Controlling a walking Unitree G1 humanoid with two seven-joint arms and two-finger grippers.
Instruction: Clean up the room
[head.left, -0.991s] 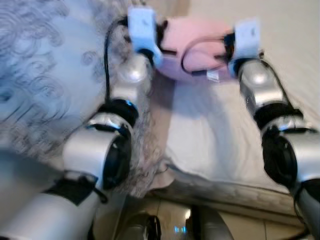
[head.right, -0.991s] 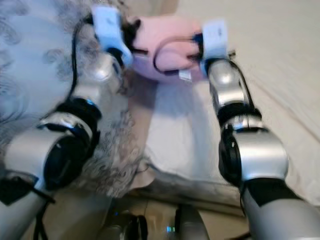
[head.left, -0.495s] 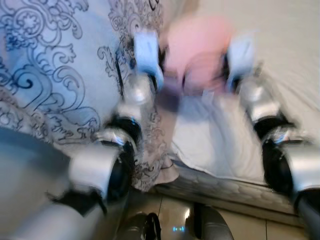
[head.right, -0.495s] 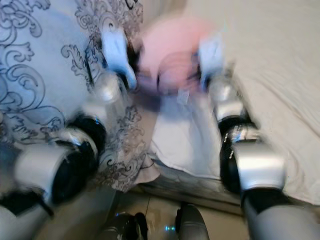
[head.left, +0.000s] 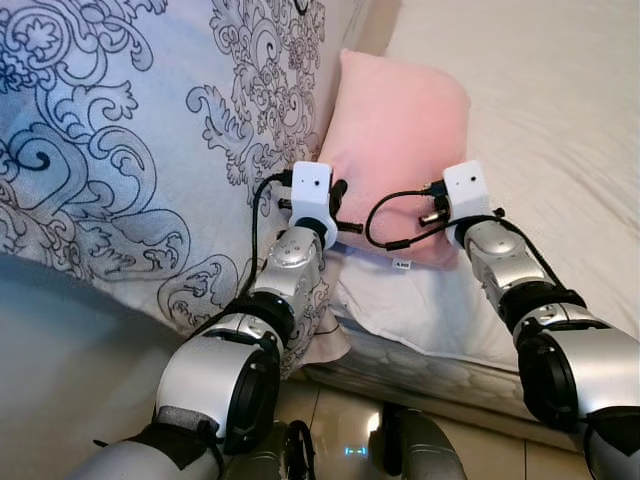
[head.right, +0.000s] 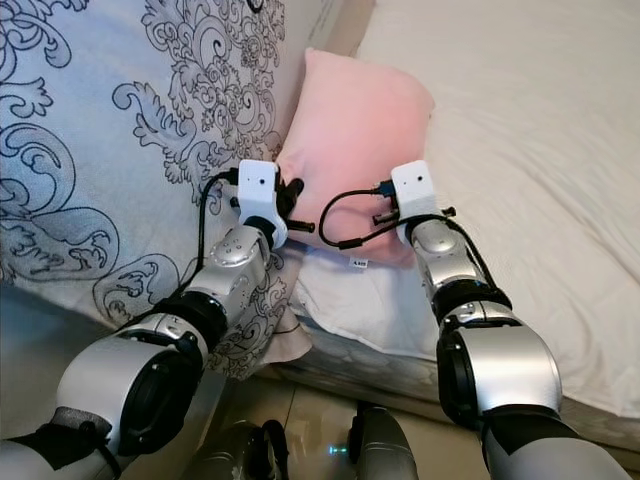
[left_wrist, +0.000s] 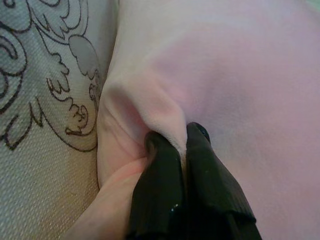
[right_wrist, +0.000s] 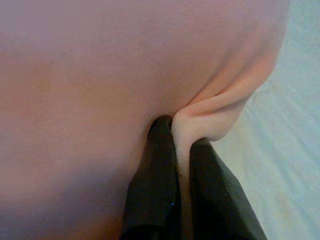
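A soft, rectangular pink fabric pillow is held at its two lower corners and is seen lying on the bed, its left edge pressed against a large pale blue quilted cover printed with dark scrolling floral outlines. The left gripper is clamped on a pinched fold of the pink fabric at the pillow's lower left corner; the two ribbed black fingers are drawn tightly together with the cloth ridge trapped between them. The right gripper is likewise closed on a raised fold at the lower right corner, where the smooth fabric bulges in a rounded lip between its fingers. A small white label is visible at the pillow's lower edge. The pillow rests on a cream, finely textured bed sheet covering a mattress with a quilted side panel. Both silver arms are extended forward, each carrying a white box-shaped wrist camera housing with black looped cables. Glossy beige floor tiles are seen below the mattress edge.
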